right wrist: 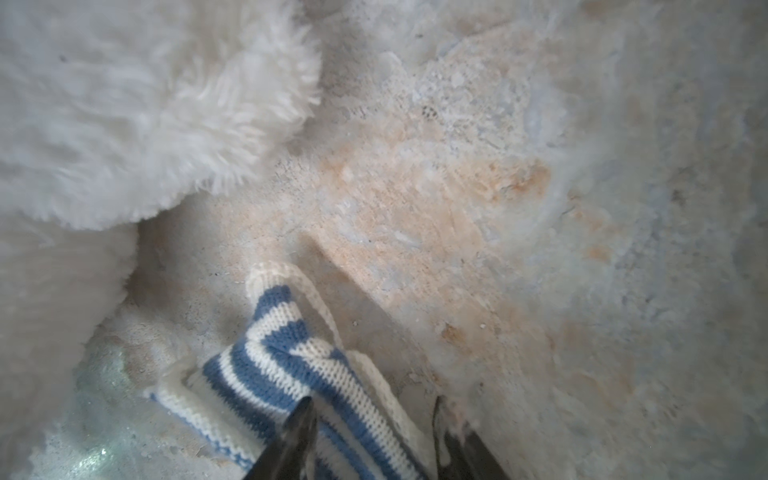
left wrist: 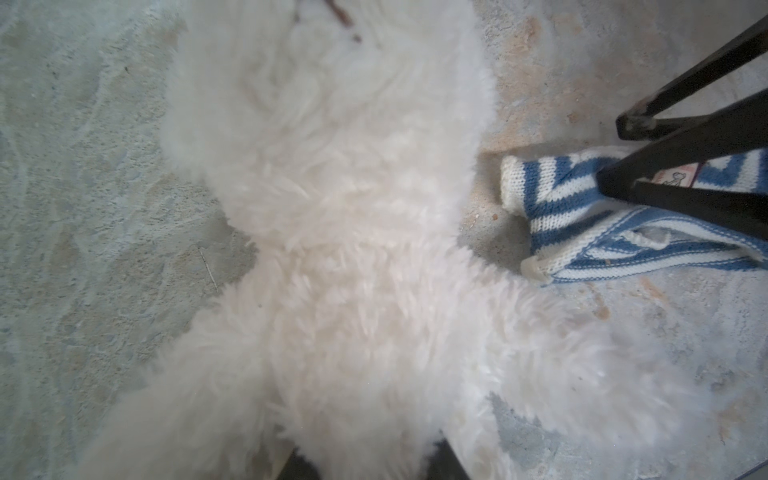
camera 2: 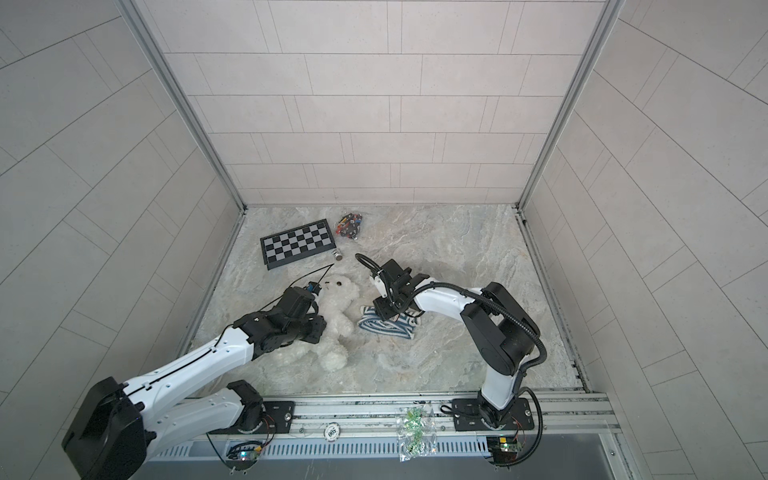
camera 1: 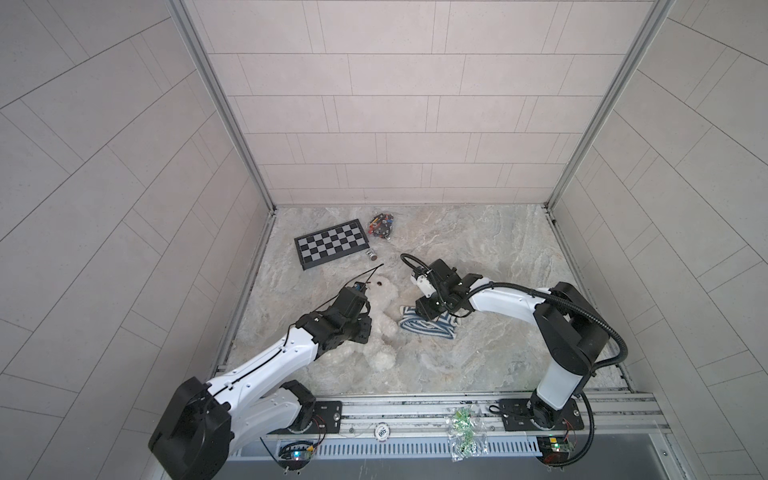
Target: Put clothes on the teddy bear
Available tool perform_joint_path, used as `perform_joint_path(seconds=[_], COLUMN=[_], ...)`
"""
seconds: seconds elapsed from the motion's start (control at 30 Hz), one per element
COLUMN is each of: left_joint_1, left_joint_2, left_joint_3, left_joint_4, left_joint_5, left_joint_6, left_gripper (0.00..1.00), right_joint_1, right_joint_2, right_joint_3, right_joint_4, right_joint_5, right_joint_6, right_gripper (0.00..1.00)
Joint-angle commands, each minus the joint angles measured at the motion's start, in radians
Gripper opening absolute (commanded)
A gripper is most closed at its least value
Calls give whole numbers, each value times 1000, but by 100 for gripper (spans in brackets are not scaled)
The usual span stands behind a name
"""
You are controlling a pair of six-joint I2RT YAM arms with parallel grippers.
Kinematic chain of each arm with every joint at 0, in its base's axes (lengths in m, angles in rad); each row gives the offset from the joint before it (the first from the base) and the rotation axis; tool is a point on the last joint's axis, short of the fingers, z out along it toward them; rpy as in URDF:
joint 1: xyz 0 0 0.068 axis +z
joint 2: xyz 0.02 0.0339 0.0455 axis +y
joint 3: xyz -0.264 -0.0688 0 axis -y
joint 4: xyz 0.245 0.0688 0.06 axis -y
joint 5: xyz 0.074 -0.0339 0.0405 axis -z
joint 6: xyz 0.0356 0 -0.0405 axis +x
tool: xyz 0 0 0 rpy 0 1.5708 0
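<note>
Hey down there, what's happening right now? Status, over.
Right pincer open, astride striped shirt edge. Left pincer over teddy bear, grip unclear. Bear undressed, face up. Nothing blocking.

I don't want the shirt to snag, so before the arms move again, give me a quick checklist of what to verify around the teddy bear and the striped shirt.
1. Teddy bear lying face up, bare: ok.
2. Striped shirt beside the bear, not under it: ok.
3. Right gripper holding the shirt: cannot tell; its jaws stand astride the fabric.
4. Left gripper holding the bear: cannot tell; fur hides where the jaws meet it.
5. Shirt opening spread for the bear: not ok, it lies crumpled.
6. Chessboard clear of the bear: ok.
</note>
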State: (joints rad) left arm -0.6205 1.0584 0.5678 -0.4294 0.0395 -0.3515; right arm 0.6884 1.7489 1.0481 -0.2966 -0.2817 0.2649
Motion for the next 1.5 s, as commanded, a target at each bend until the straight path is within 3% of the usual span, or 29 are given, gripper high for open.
perform_joint_path(seconds=[0.0,0.2,0.47,0.67,0.83,1.03,1.1,1.2,1.27,1.47], left_joint_1=[-4,-4,-4,-66,-151,-175,-176,-174,-176,-176], left_joint_2=[-21,-25,-35,-48,66,167,180,173,148,138], left_joint_3=[-9,-14,-7,29,87,117,125,140,154,218], left_joint_4=[18,24,49,72,69,66,51,27,13,-29], left_joint_5=[-15,-20,-5,17,-14,-42,-53,-59,-64,-57], left_joint_6=[-13,-16,8,53,75,82,79,66,53,20], left_gripper=[31,30,29,28,27,29,37,61,70,76], right_joint_1=[21,22,-5,-91,-155,-169,-173,-180,-185,-186], right_joint_2=[33,51,-28,-150,-181,-179,-186,-193,-200,-238], right_joint_3=[36,35,3,-79,-120,-138,-141,-146,-147,-147], right_joint_4=[0,-2,-6,-6,-21,-19,-16,-13,-13,-31], right_joint_5=[-19,-2,50,156,185,207,211,211,208,214], right_joint_6=[-18,-21,-14,36,38,40,39,40,40,37], right_gripper=[45,31,0,0,0,0,0,1,6,23])
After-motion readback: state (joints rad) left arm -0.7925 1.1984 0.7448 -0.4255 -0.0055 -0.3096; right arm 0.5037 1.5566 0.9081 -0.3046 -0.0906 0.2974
